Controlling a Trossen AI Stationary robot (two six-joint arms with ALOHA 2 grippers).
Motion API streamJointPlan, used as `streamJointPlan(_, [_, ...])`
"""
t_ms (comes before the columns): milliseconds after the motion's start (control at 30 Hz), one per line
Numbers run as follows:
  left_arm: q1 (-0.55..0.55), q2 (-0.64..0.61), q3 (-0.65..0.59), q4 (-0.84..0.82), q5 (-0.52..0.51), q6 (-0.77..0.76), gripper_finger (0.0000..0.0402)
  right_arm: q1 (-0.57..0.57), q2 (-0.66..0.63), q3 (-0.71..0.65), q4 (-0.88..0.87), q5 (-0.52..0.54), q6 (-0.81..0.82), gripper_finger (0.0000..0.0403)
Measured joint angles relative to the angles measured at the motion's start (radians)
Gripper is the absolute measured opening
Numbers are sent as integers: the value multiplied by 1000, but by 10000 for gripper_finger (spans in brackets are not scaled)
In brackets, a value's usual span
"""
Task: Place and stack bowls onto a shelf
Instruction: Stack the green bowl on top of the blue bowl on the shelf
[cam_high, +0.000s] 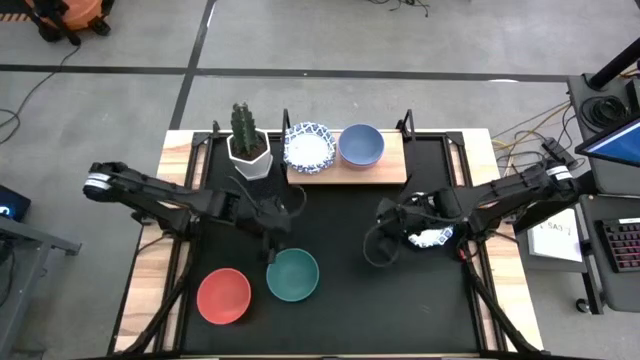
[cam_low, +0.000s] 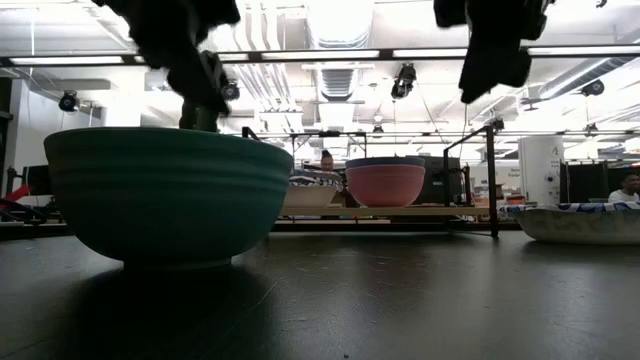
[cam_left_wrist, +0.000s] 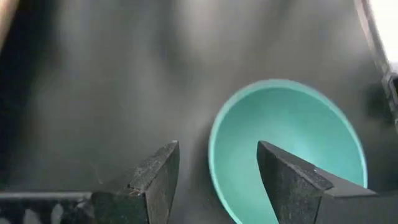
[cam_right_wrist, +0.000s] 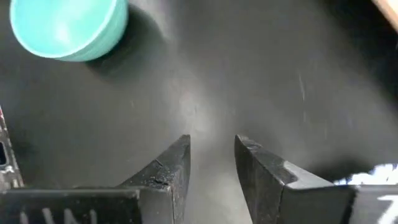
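A: What takes up the most room?

B: The wooden worktop with the black mat laid over most of it. Both dark arms reach in over the mat, the left arm from one side and the right arm from the other.

A: And the shelf?

B: The shelf, a light-brown board with thin black posts, sits at the far edge of the mat. Three bowls stand on it: a patterned bowl, white with a blue rim, and beside it a blue bowl stacked in a pink bowl. A white cactus pot stands just beside the shelf.

A: The loose bowls?

B: A green bowl and a red bowl sit next to each other on the near part of the mat. Another patterned bowl, the second patterned bowl, lies partly under the right arm.

A: The jaws?

B: The left gripper hovers at the green bowl's rim, fingers spread, one finger over the bowl's edge, holding nothing. The right gripper hangs over bare mat, its fingers parted by a narrow gap, empty.
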Motion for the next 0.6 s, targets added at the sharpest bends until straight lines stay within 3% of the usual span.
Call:
streamJointPlan(267, [-52,181,1,-15,5,-78,199,156,-28,-26,141,313,-289,115])
streamJointPlan(433, [-52,251,5,-14,4,-109,199,159,-106,-104,343,322,-487,106])
streamJointPlan(600, [-52,272,7,-5,4,-146,199,140,-204,-215,522,268,-614,96])
